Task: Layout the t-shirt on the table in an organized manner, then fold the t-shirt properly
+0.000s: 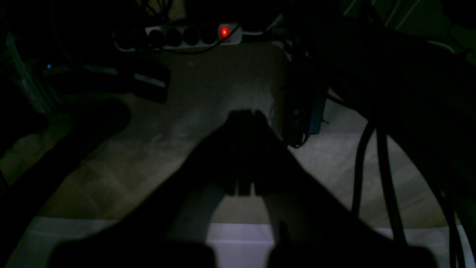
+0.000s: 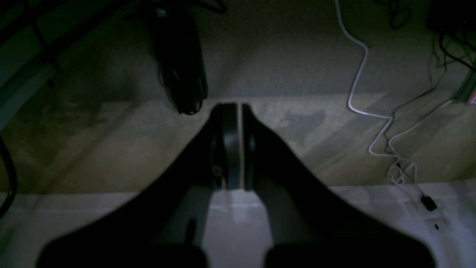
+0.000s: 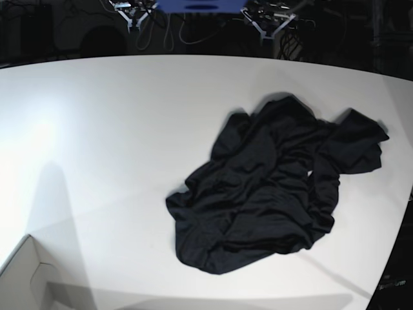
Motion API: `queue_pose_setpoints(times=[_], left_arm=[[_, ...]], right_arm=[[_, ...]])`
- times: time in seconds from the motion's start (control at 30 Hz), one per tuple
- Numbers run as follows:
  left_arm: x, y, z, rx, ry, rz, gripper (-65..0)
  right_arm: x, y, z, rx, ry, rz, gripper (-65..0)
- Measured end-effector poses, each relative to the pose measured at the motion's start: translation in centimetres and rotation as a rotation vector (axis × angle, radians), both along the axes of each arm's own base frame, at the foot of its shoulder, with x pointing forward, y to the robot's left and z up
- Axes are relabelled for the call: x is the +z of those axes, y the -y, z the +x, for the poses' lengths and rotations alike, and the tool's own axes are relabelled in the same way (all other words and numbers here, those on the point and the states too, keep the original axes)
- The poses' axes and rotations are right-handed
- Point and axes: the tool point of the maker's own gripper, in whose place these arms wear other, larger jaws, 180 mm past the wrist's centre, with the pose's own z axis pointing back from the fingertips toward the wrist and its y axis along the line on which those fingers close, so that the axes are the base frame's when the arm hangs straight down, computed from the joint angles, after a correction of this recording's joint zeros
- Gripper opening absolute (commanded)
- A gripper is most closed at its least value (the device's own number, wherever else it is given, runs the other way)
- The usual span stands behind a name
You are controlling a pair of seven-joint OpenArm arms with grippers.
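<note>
The t-shirt [image 3: 277, 187] lies in a crumpled black heap on the right half of the base view, reaching toward the right edge of the white table [image 3: 116, 129], with nothing laid out or folded yet. Both grippers show at the top edge of that view. Each wrist view looks down past a table edge at the floor: the left gripper [image 1: 245, 115] has its jaws pressed together on nothing, with a power strip [image 1: 193, 35] glowing red at the top of the frame, and the right gripper [image 2: 238, 108] is likewise closed and empty, a white cable [image 2: 359, 74] trailing at the upper right. The shirt looks light, limp and prone to bunching, so it should drag easily over the glossy top. I'd judge the best holds are outer edges, a sleeve lobe at upper right or the hem at lower left; which is which is hard to tell.
</note>
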Motion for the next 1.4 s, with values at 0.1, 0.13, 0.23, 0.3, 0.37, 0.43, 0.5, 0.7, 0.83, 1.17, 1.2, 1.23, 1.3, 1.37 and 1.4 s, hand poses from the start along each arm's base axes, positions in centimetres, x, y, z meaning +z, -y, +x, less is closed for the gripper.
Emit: queue_pose_setpoints(times=[0.1, 0.13, 0.23, 0.3, 0.37, 0.43, 0.5, 0.7, 0.83, 1.17, 1.2, 1.23, 1.3, 1.37, 1.4], left_arm=[[0.0, 0.0, 0.0, 0.000, 0.000, 0.000, -64.9], [0.0, 0.0, 0.0, 0.000, 0.000, 0.000, -64.9], [0.0, 0.0, 0.0, 0.000, 0.000, 0.000, -64.9], [0.0, 0.0, 0.0, 0.000, 0.000, 0.000, -64.9], [0.0, 0.0, 0.0, 0.000, 0.000, 0.000, -64.9], [0.0, 0.0, 0.0, 0.000, 0.000, 0.000, -64.9], [0.0, 0.0, 0.0, 0.000, 0.000, 0.000, -64.9], [0.0, 0.0, 0.0, 0.000, 0.000, 0.000, -64.9], [0.0, 0.0, 0.0, 0.000, 0.000, 0.000, -64.9], [0.0, 0.0, 0.0, 0.000, 0.000, 0.000, -64.9], [0.0, 0.0, 0.0, 0.000, 0.000, 0.000, -64.9], [0.0, 0.0, -0.1, 0.000, 0.002, 0.000, -64.9], [0.1, -0.2, -0.5, 0.002, 0.018, 0.001, -64.9], [0.3, -1.2, -1.2, 0.001, 0.035, 0.012, -64.9], [0.6, -1.8, -1.5, 0.000, 0.049, 0.021, -64.9]], right_arm=[[0.0, 0.0, 0.0, 0.000, 0.000, 0.000, -65.0], [0.0, 0.1, 0.0, 0.001, 0.000, -0.001, -65.0], [0.0, 0.1, 0.0, 0.000, 0.000, -0.001, -65.0], [0.0, 0.1, 0.0, 0.001, 0.000, -0.001, -65.0], [0.0, 0.1, 0.0, 0.001, 0.000, -0.001, -65.0], [0.0, 0.1, 0.0, 0.001, 0.000, -0.001, -65.0], [0.0, 0.1, 0.0, 0.001, 0.000, -0.001, -65.0], [0.0, 0.1, 0.0, 0.001, 0.000, -0.001, -65.0], [0.0, 0.1, 0.0, 0.001, 0.000, 0.000, -65.0], [0.0, 0.1, 0.0, 0.002, 0.000, 0.001, -65.0], [0.0, 0.1, 0.0, 0.002, 0.000, 0.001, -65.0], [0.0, 0.1, 0.0, 0.002, 0.000, 0.001, -65.0], [0.0, 0.1, -0.4, 0.001, -0.003, 0.000, -65.0], [0.2, 0.1, -0.8, 0.003, 0.009, -0.001, -65.0], [0.3, 0.3, -1.0, 0.004, 0.021, -0.003, -65.0]])
